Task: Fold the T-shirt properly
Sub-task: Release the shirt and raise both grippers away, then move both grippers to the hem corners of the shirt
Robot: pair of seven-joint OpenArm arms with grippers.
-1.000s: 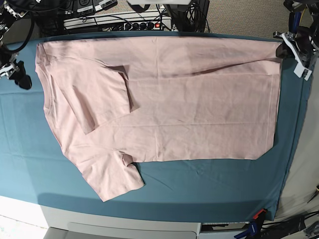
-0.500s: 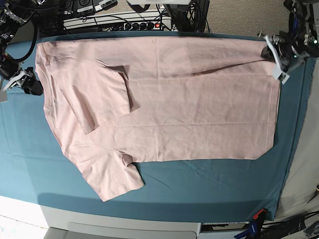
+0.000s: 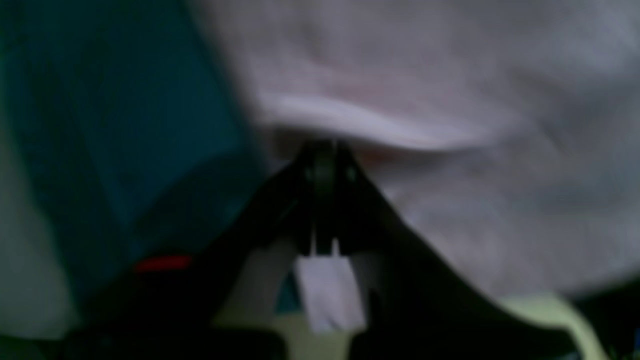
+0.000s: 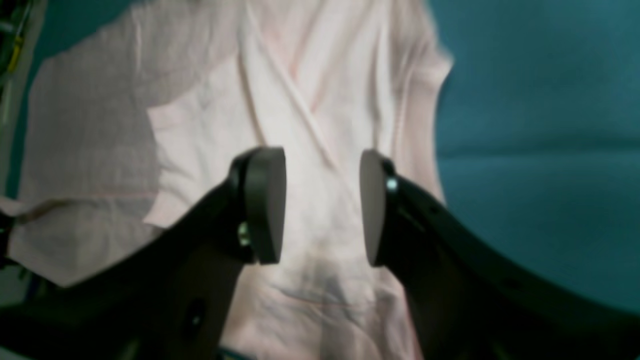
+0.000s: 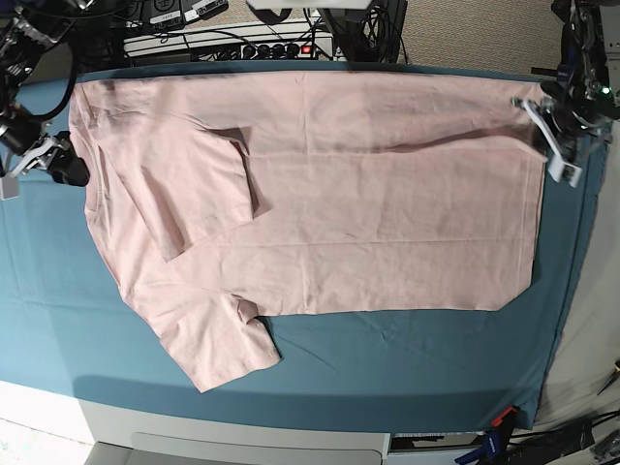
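The pale pink T-shirt (image 5: 368,213) lies spread, plain side up, on the teal table cloth (image 5: 387,368), with its collar to the left and its hem to the right. One sleeve is folded in over the chest. My left gripper (image 5: 528,108) is at the far hem corner. In the left wrist view this gripper (image 3: 325,150) is shut, with a raised ridge of T-shirt (image 3: 500,150) hem at its tips. My right gripper (image 5: 70,170) hovers at the collar-side edge. The right wrist view shows it (image 4: 317,210) open above the T-shirt (image 4: 320,100), holding nothing.
A power strip and cables (image 5: 232,44) run behind the table's far edge. The white table front (image 5: 242,436) borders the near side, with a red clamp (image 5: 502,418) at the near right corner. Bare teal cloth (image 4: 540,125) lies beside the shirt.
The left gripper, still shut, has shifted inward and slightly toward the near side with the hem corner. The right gripper has moved from the cloth's left edge in to the shirt's collar side.
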